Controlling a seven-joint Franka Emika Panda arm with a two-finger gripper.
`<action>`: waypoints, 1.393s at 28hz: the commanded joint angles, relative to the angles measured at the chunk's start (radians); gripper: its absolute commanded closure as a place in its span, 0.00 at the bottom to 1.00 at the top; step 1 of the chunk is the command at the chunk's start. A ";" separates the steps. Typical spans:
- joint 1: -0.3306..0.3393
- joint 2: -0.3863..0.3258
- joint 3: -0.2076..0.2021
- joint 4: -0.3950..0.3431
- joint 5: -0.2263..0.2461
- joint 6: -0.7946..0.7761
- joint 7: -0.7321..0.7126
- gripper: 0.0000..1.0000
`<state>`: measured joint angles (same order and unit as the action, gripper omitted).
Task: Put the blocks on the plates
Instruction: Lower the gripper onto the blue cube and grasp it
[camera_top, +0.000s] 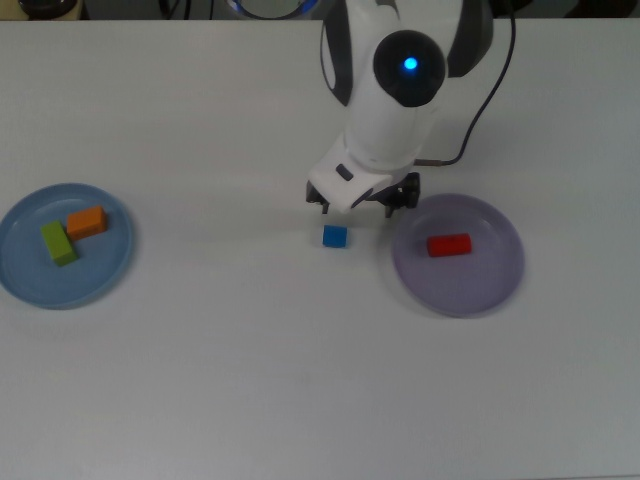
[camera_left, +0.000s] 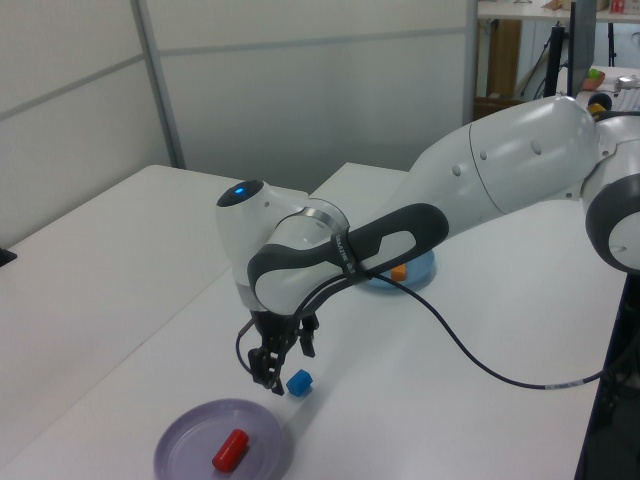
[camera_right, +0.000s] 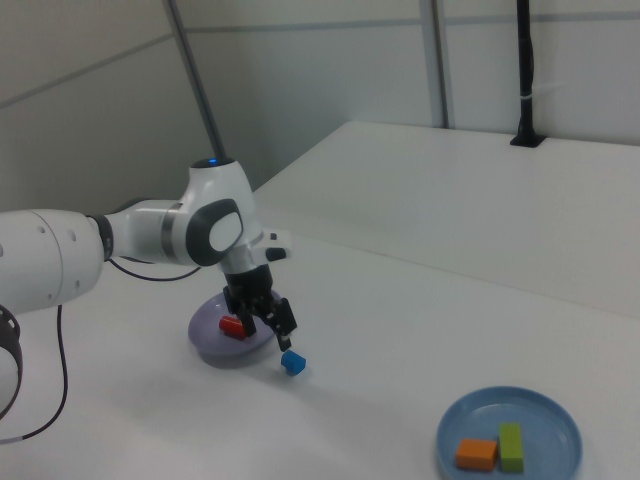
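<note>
The red block (camera_top: 449, 245) lies loose on the lavender plate (camera_top: 470, 285), seen also as the red block (camera_left: 230, 450) on the plate (camera_left: 190, 455). A small blue cube (camera_top: 335, 236) rests on the white table just off the top view's left of that plate. My gripper (camera_top: 362, 205) hovers open and empty slightly above and behind the cube; the left view has the gripper (camera_left: 283, 360) right beside the cube (camera_left: 298, 382). At the top view's far left, the light blue plate (camera_top: 90, 270) carries the green brick (camera_top: 58, 243) and the orange block (camera_top: 87, 221).
A black cable (camera_left: 470, 370) trails from the arm over the table. In the right view the blue plate (camera_right: 540, 420) sits near the front right, the lavender plate (camera_right: 215, 350) to the left. A black post (camera_right: 525, 80) stands at the table's far edge.
</note>
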<state>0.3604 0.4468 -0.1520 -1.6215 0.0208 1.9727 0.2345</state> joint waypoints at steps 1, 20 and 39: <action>-0.023 -0.022 -0.004 -0.054 -0.013 0.037 -0.070 0.00; -0.049 0.052 -0.003 -0.046 -0.008 0.127 -0.118 0.85; -0.035 0.012 0.032 0.008 0.002 0.120 -0.106 1.00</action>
<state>0.3165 0.4779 -0.1501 -1.6178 0.0209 2.0831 0.1394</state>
